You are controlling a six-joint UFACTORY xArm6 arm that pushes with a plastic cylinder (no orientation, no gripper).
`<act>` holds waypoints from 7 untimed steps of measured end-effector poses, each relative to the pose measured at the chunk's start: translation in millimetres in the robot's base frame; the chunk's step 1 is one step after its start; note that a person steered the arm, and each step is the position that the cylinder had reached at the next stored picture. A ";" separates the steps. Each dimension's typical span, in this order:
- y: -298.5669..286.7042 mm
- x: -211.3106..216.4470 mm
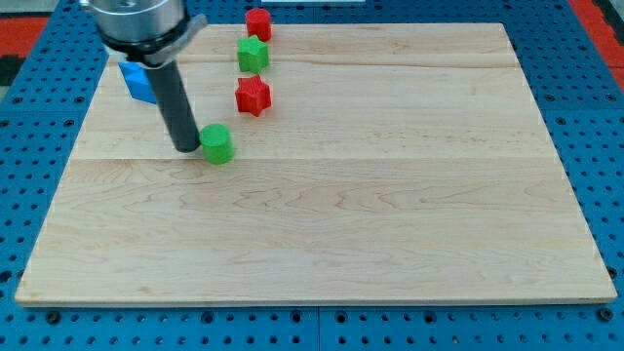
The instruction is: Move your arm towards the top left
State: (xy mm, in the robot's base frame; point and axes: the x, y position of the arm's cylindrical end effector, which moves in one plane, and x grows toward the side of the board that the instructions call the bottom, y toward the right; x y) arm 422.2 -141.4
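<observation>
My tip (186, 148) rests on the wooden board (322, 244), just left of a green round block (217, 143) and nearly touching it. The dark rod rises up and left to the arm head at the view's top left. A blue block (137, 82) lies behind the rod, partly hidden by it. A red star-shaped block (253, 95) sits up and right of the tip. Further up are a green block (253, 54) and a red block (257, 23) near the board's top edge.
The board lies on a blue perforated table (29, 146). A red patch (19, 34) shows at the view's top left corner and another at the top right.
</observation>
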 end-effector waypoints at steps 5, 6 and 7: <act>-36.6 -88.6; -12.4 -135.2; -12.3 -172.9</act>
State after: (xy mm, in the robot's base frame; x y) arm 249.3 -153.7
